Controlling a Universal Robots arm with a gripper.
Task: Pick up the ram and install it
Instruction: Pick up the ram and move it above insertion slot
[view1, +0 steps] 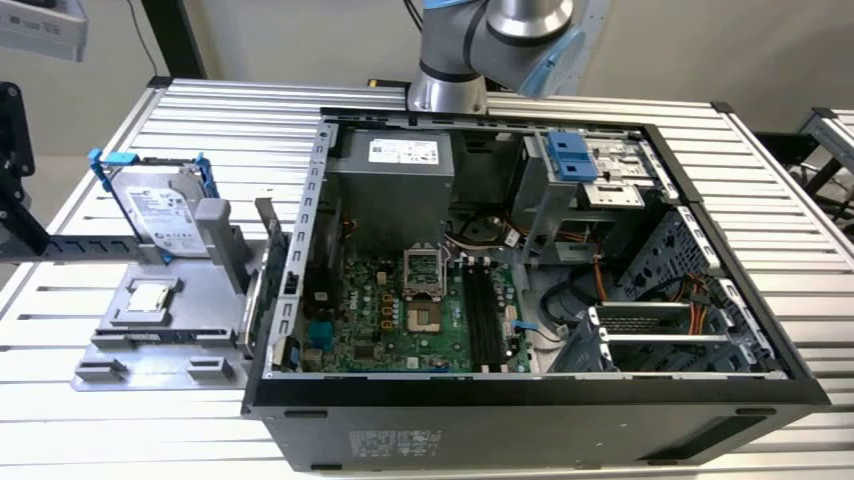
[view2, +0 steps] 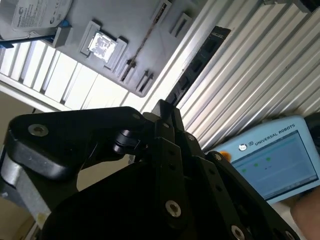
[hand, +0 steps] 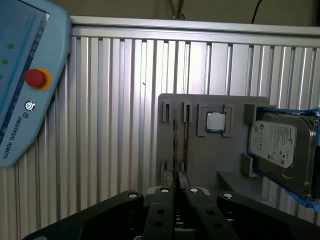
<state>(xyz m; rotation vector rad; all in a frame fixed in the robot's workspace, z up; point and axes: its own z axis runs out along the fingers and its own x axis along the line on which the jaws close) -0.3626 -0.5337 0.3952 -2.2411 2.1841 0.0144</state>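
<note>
Black fingers (hand: 165, 201), ram (hand: 175, 140) between them

Your table (view1: 107, 440) is ribbed aluminium with a soft sheen, and the computer case (view1: 534, 435) on it is matt black outside and bare grey sheet metal inside, around a green, faintly glossy motherboard (view1: 400, 320). Your holder tray (view1: 167, 345) looks like matt grey plastic; it carries a hard drive (view1: 167, 215) with a smooth silver metal face and blue plastic brackets, and a CPU chip (view1: 150, 298) with a shiny metal lid. The gripper (hand: 178, 176) is matt black with bright metal screw heads, the arm (view1: 527, 25) is polished silver metal, and the teach pendant (hand: 20, 75) is smooth light-blue plastic with a glossy red button (hand: 36, 78).
</note>
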